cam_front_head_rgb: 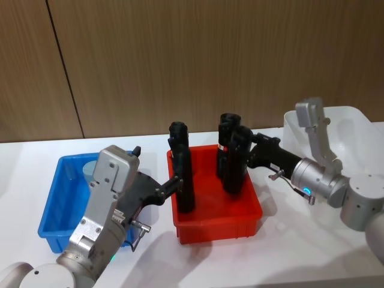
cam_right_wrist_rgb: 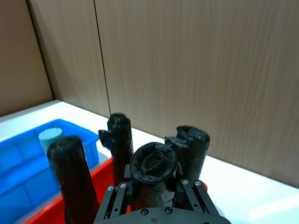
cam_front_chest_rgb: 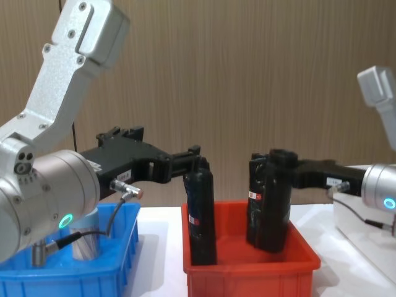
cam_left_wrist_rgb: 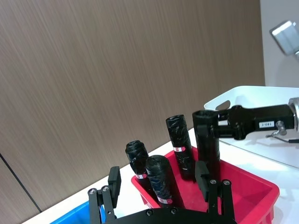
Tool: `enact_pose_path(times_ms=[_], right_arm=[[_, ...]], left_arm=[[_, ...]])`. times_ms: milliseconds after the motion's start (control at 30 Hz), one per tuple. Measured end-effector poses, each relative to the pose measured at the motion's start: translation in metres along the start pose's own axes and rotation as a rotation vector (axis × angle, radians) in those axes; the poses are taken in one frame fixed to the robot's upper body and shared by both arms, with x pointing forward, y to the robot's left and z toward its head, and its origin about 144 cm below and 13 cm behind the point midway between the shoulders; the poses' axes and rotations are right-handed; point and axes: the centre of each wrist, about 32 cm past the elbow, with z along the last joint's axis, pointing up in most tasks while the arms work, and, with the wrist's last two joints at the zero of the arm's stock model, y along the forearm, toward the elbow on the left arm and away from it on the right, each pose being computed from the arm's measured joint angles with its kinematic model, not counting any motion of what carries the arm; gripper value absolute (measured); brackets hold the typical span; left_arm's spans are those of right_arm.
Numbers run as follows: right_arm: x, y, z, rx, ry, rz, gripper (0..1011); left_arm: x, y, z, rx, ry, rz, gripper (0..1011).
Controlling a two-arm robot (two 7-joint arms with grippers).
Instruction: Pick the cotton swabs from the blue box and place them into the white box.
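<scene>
Your left gripper is wide open, short of the top of a tall black cylinder at the left of the red bin. In the left wrist view the fingers stand apart with a cylinder beyond them and nothing between them. Your right gripper is at the far-right cylinders, and in its wrist view a black cylinder top sits right between its jaws — it looks clamped on that one.

Neither gripper is on the task's thing. A cotton swabs jar with a pale lid stands in the blue box, at the far end, left of the red bin and behind your left arm. The white box is at the far right, beyond your right arm.

By my reading, the picking step is not under way — both arms are busy with the wrong bin. Next, you need to let go of the cylinder, draw the left gripper back and left over the blue box, and come down on the jar's lid with the jaws wide. Mind the cylinders as you withdraw; they look easy to topple.
</scene>
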Motion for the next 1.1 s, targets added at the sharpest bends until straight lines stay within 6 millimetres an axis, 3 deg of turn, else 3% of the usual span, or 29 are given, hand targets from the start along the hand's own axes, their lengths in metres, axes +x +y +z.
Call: enact_pose_path(times_ms=[467,733,1100], right_arm=[[-0.009,-0.026,0.048,0.118,-0.026,-0.067,396],[-0.017,-0.053,0.084,0.174,-0.063,-0.159,390],[-0.021,-0.078,0.109,0.192,-0.126,-0.282,390]], left_arm=[[0.0,0.0,0.0,0.0,0.0,0.0,1004],[0.0,0.0,0.0,0.0,0.0,0.0,1004],[0.0,0.0,0.0,0.0,0.0,0.0,1004]])
